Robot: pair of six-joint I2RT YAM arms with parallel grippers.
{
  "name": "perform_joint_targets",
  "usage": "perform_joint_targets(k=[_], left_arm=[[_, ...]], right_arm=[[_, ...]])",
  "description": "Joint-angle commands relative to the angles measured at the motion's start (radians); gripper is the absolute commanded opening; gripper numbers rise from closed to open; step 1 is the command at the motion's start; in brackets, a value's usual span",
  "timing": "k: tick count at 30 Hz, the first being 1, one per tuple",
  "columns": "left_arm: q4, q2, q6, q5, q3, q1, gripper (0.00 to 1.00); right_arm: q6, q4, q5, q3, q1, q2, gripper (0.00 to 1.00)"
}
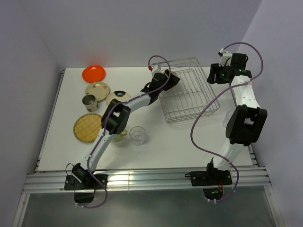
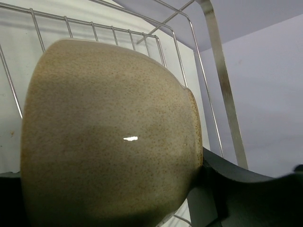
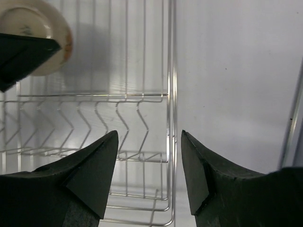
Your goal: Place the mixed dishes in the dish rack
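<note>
The silver wire dish rack stands at the far middle of the table. My left gripper is over the rack's left side, shut on the cream speckled bowl, which fills the left wrist view; one finger presses on its rim. The bowl also shows in the right wrist view. My right gripper is open and empty above the rack's far right edge. On the left lie the orange plate, tan plate, cream plate and woven plate. The clear glass stands in front.
A silver metal cup stands between the plates. The pale yellow-green mug is partly hidden under my left arm. The left arm stretches across the table's middle. The right arm stands at the table's right edge.
</note>
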Motion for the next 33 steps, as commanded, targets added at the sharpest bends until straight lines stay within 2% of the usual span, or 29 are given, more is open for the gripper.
perform_joint_targets(k=[1,10,15,19,20,25,28,33], left_arm=[[0.118,-0.102,0.004,0.034,0.0,0.002,0.59],[0.14,-0.104,-0.003,0.063,-0.007,0.004,0.58],[0.144,-0.096,-0.01,0.063,0.003,0.004,0.58],[0.152,-0.096,-0.015,0.063,0.001,0.005,0.58],[0.151,-0.095,-0.016,0.063,0.001,0.007,0.58],[0.163,-0.09,-0.03,0.063,0.009,0.01,0.57],[0.177,-0.083,-0.038,0.084,0.023,0.012,0.57],[0.245,-0.058,-0.059,0.118,0.04,0.013,0.57]], right_arm=[[-0.061,0.024,0.131,0.07,0.033,0.057,0.63],[-0.106,-0.019,0.232,0.217,0.084,0.226,0.62],[-0.112,0.01,0.3,0.225,0.11,0.275,0.59],[-0.118,-0.015,0.325,0.257,0.119,0.327,0.49],[-0.118,-0.019,0.318,0.262,0.119,0.341,0.41],[-0.112,-0.042,0.28,0.248,0.119,0.358,0.14],[-0.098,-0.045,0.24,0.217,0.121,0.344,0.07],[-0.061,-0.022,0.187,0.154,0.127,0.31,0.03]])
